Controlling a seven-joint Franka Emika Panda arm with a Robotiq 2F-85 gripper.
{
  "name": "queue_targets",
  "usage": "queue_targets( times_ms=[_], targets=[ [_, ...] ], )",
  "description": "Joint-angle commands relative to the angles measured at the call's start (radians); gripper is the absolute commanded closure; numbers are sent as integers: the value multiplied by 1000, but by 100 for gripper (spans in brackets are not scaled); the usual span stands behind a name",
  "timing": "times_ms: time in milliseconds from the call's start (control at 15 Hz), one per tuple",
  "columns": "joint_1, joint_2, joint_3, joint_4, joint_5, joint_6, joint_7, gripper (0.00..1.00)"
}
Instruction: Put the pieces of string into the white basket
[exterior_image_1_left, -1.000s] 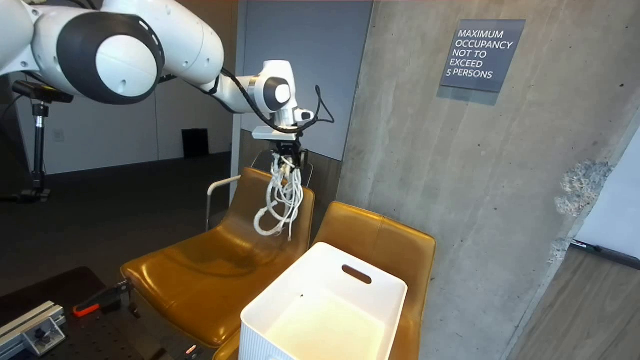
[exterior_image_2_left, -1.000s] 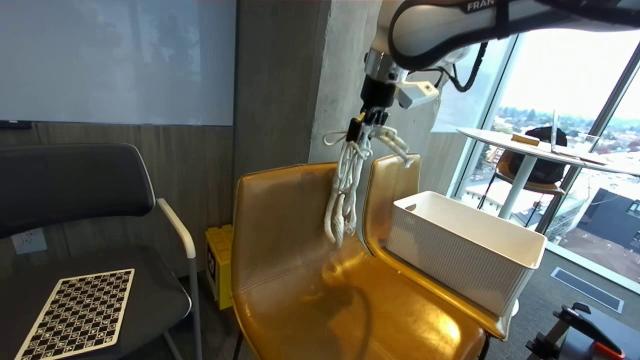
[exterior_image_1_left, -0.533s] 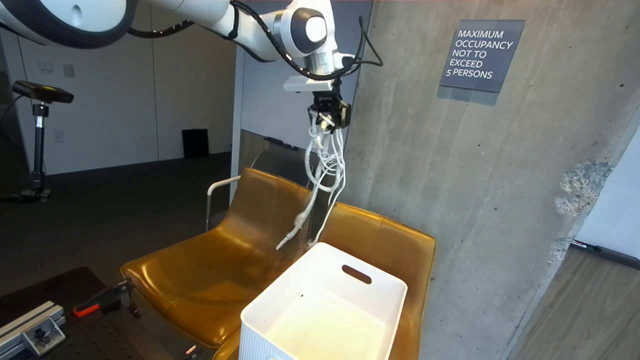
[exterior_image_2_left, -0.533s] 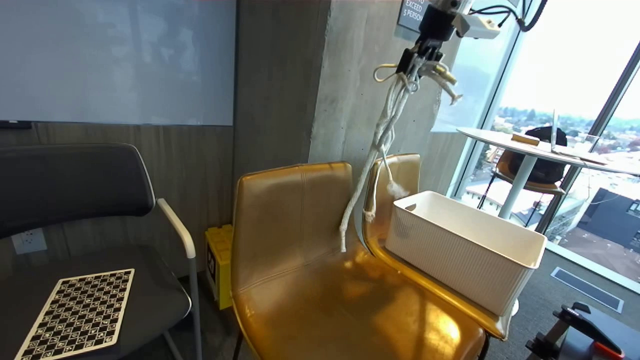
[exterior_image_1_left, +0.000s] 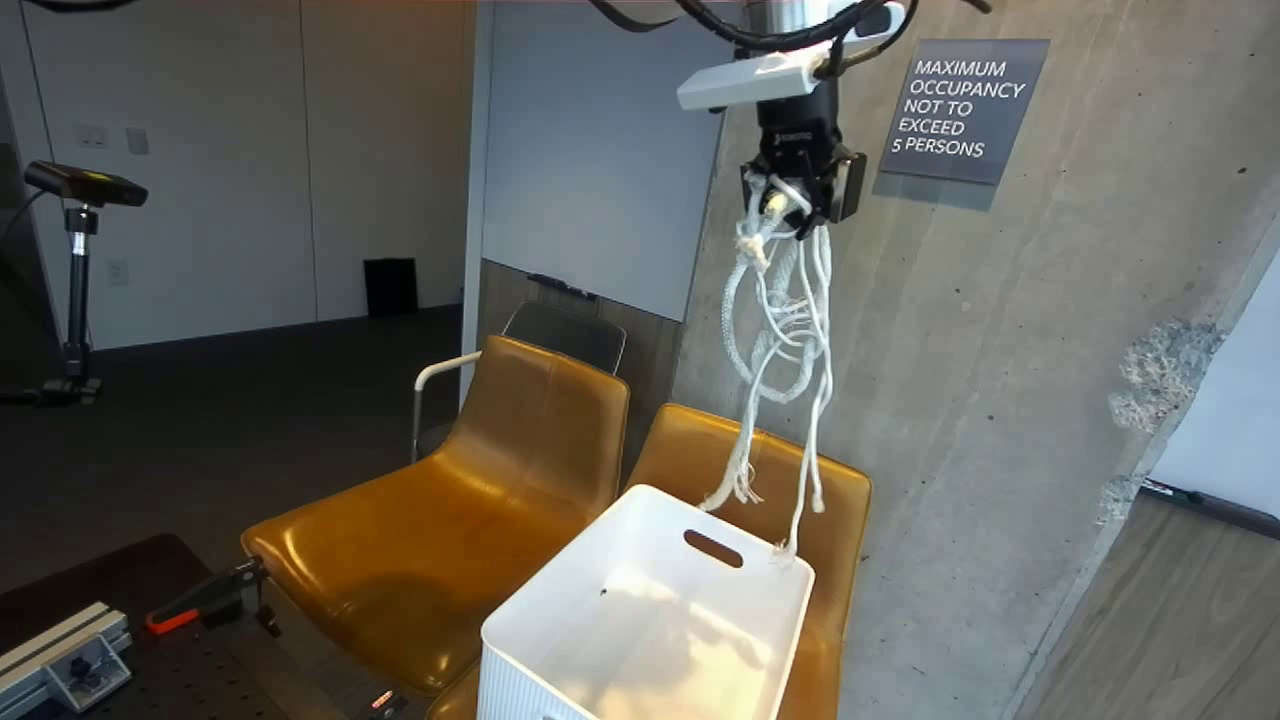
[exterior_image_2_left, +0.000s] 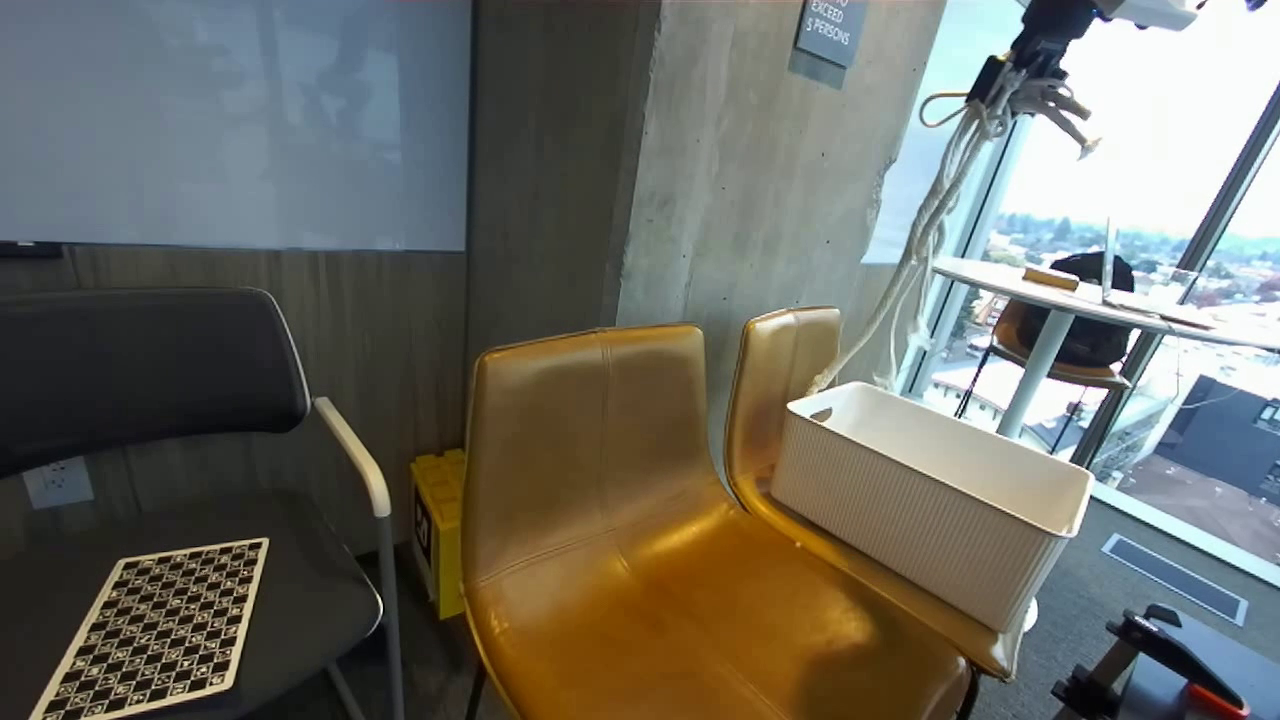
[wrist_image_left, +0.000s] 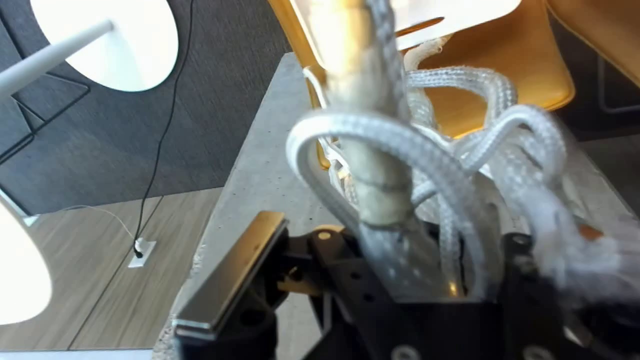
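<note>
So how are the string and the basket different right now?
The string hangs from the claw, while the basket sits on a chair. The string is limp and looped; the basket is boxy, with straight sides. The string has frayed ends, the basket a smooth rim. Both are whitish.

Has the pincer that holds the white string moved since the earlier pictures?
Yes. In an exterior view, the pincer has moved up and toward the picture's right, nearer the fixed occupancy sign.
</note>
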Motion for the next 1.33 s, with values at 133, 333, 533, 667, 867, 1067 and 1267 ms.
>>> queue_targets(
  times_ms=[133, 333, 533, 667, 867, 1067, 1267],
  targets=[
    [-194, -158, -17, -198, 104, -11, -170, 100],
    [-223, -262, 4, -364, 124, -8, -263, 100],
    [-215, -371, 21, -526, 126, 19, -357, 100],
    [-200, -446, 37, -633, 116, 50, -375, 100],
    [-87, -558, -36, -793, 125, 81, -360, 100],
    [-4, -669, -64, -965, 111, 129, -335, 100],
    [60, -738, -71, -1124, 98, 208, -309, 100]
  ],
)
